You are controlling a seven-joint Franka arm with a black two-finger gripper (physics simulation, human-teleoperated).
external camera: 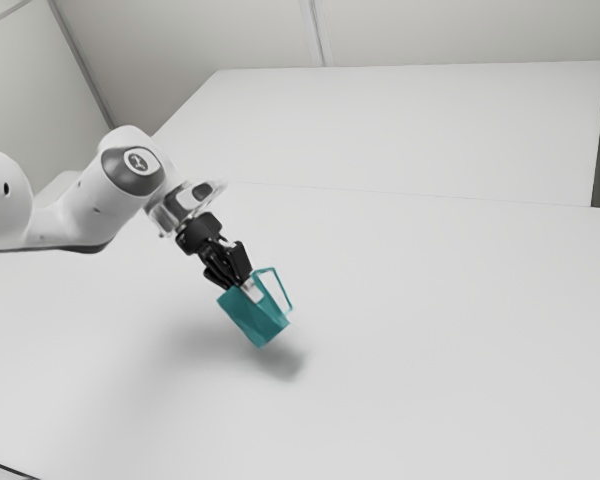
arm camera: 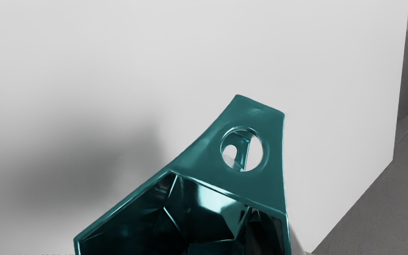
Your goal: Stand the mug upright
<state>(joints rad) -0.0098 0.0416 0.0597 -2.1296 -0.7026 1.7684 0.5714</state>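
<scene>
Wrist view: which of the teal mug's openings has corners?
The mouth, the widest opening: its straight edges meet at corners, while the holes in the handle are rounded.

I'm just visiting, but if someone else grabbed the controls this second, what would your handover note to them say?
Gripper: appears shut on the mug, near its rim.
Mug: tilted, seemingly clear of the table, opening toward the gripper, handle toward the exterior view's right.
Done: mug grasped and, judging by its shadow, lifted.
Left: level it, probably lower it onto its base, then let go.
</scene>
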